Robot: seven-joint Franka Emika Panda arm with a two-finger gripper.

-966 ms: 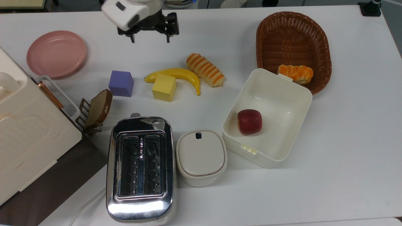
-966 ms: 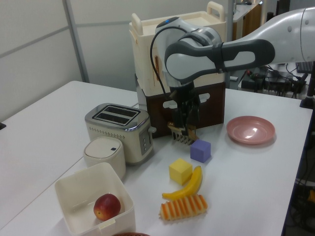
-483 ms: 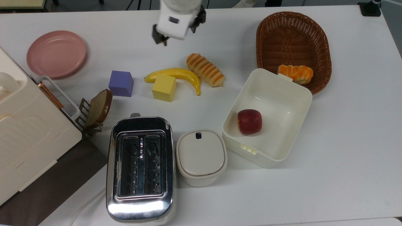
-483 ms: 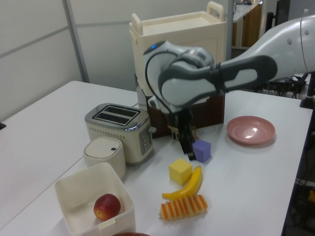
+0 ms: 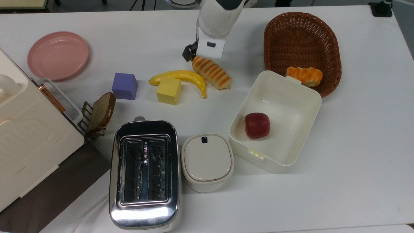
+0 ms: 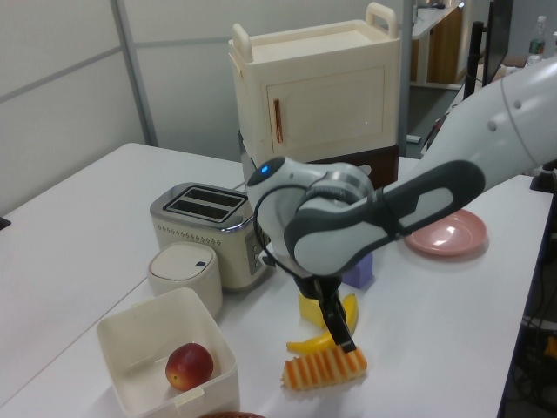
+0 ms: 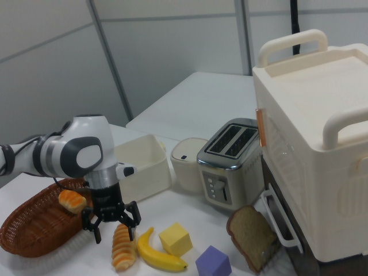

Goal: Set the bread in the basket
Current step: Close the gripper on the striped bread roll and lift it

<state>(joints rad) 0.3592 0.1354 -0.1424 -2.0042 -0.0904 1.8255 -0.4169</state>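
My gripper (image 7: 112, 226) now hangs right over the bread (image 7: 122, 247). A second ago I was well off toward the pink plate (image 5: 58, 55), above bare table; half a second ago I was partway across; now I am over the roll's end farthest from the white box (image 5: 275, 121). My fingers (image 7: 131, 218) are spread open with nothing in them, and in the right view the bread's upper end sits between and just below my tips. In the left view one finger (image 6: 341, 326) reaches down to the roll's ridged top, though I cannot tell whether it touches.

The bread itself has not moved. It lies on the table below my fingers, its far end pointing toward the white box, with the banana (image 5: 181, 77) just beside it on the top view's left and the yellow cube (image 5: 168, 90) beyond that. The basket (image 5: 302, 35) stands well apart from my fingers, on the top view's right, and already holds an orange bun (image 5: 304, 76) near its edge by the white box.

So I judge the reach is still under way and the grasp comes next. I am over the roll's end, not its middle, so a pinch here may let the long body droop or swing. The banana lies close to my finger on that side, so I should come down without nudging it.
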